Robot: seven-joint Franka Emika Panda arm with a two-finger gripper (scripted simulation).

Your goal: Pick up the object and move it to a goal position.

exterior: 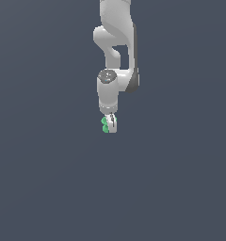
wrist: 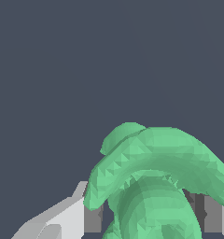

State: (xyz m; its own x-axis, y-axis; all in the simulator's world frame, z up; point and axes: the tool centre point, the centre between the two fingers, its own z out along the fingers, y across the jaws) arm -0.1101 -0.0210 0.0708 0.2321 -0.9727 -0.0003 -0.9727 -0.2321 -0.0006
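- My arm (exterior: 116, 42) hangs straight down against a plain dark grey backdrop; I see no surface edge under it.
- The gripper (exterior: 110, 124) is closed around the green lump (exterior: 105, 124), which bulges out toward the exterior view's left.
- Wrist view: the lump (wrist: 156, 182) sits wedged between the fingers (wrist: 62, 219), touching both.
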